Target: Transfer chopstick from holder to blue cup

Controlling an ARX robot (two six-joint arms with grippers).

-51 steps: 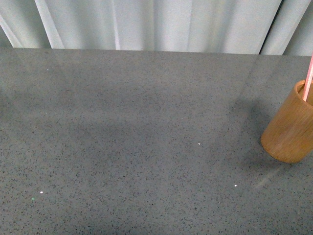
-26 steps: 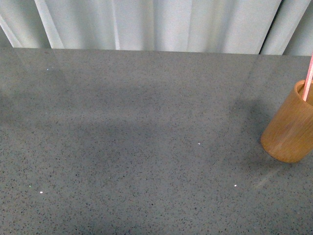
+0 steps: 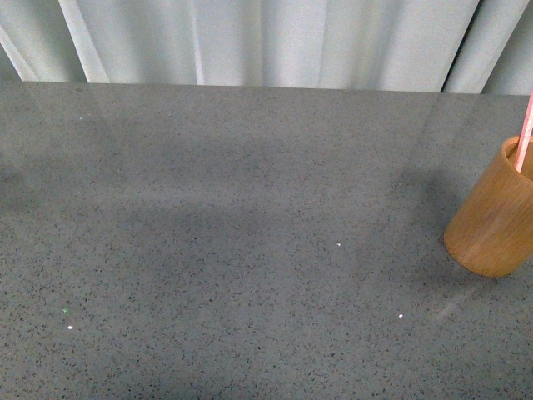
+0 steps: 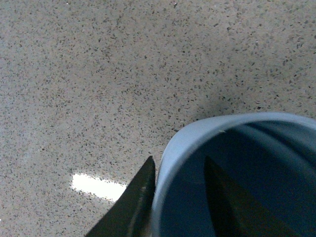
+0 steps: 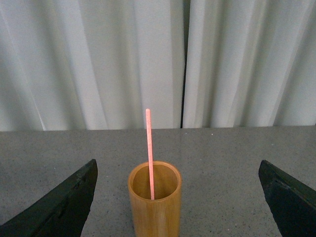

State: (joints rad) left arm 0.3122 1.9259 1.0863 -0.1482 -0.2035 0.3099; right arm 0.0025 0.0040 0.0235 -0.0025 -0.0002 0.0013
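With the right pincer (image 5: 177, 161) released and wide, centre on the chopstick (image 5: 149, 148) above the rim of the holder (image 5: 154, 212), clench gently, then lift straight up.

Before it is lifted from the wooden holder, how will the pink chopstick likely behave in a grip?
The chopstick looks thin and perfectly straight, so it is probably stiff and light. Being so narrow, it may pivot or slip in a pinch. It stands loose in the wide holder, so it should lift out freely.
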